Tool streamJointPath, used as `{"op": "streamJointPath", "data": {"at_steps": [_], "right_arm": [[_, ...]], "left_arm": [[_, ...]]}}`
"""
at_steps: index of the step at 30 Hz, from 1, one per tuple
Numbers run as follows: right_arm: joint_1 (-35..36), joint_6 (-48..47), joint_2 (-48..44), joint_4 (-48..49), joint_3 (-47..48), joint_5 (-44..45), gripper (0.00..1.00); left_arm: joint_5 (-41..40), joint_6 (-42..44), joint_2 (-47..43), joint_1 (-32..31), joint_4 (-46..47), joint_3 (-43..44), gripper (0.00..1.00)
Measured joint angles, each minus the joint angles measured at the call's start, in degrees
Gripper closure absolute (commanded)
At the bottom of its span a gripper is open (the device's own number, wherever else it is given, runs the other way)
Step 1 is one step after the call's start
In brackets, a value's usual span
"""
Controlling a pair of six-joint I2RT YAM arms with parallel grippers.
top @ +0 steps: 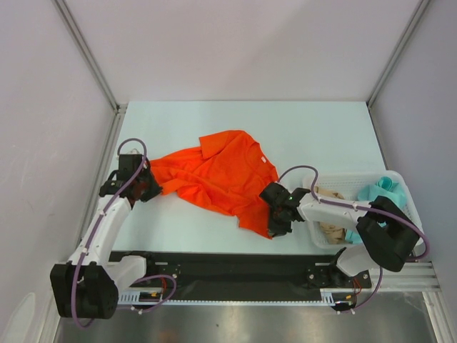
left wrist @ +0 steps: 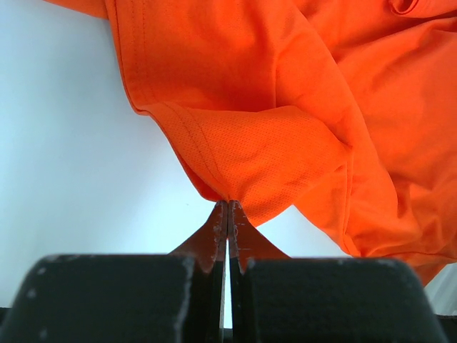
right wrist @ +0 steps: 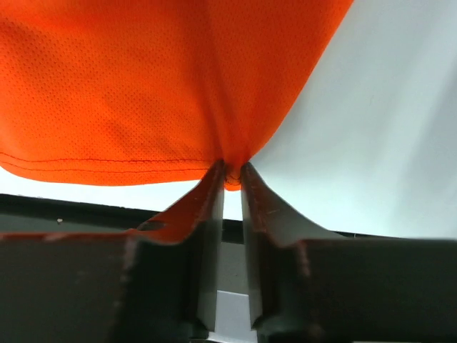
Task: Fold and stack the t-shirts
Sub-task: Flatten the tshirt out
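The large orange-red t-shirt point(top: 218, 175) lies rumpled across the middle of the table. My left gripper point(top: 151, 187) is shut on its left corner; in the left wrist view the fingertips point(left wrist: 228, 207) pinch a hem fold of the shirt point(left wrist: 285, 107). My right gripper point(top: 277, 218) is shut on the shirt's near right hem; in the right wrist view the gripper point(right wrist: 232, 171) pinches the cloth point(right wrist: 143, 86). The teal-green shirt point(top: 382, 189) and the beige-tan shirt point(top: 330, 194) lie bunched in the white mesh basket.
The white mesh basket point(top: 357, 179) stands at the table's right side, under my right arm. A black rail point(top: 228, 268) runs along the near edge. Grey walls close the table at the back and both sides.
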Motion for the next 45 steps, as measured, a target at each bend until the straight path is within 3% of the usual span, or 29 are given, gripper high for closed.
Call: {"op": "streamJointPath", "data": {"at_steps": [3, 9, 13, 21, 34, 45], "right_arm": [[0.0, 0.66, 0.26, 0.52, 0.02, 0.17, 1.0], [-0.31, -1.2, -1.44, -2.08, 1.77, 3.58, 1.0], [-4.24, -5.33, -9.57, -6.69, 8.37, 6.95, 1.0], [-16.7, -15.85, -21.62, -6.99, 27.85, 8.2, 1.0], [-19.34, -28.44, -24.63, -6.12, 52.19, 2.86, 1.0], [-19.34, -33.33, -31.89, -1.57, 60.59, -13.81, 1.0]], "left_arm": [[-0.04, 0.0, -1.18, 0.0, -0.46, -0.11, 1.0], [-2.01, -0.33, -3.85, -0.09, -2.97, 0.17, 1.0], [-3.56, -1.31, -4.7, -0.11, -6.95, 3.96, 1.0], [-6.27, -3.37, -4.52, -0.15, -12.15, 22.16, 1.0], [-14.25, -1.7, 1.42, -1.07, -17.53, 59.43, 1.0], [-16.04, 4.83, -10.54, -7.76, -12.37, 70.97, 1.0]]}}
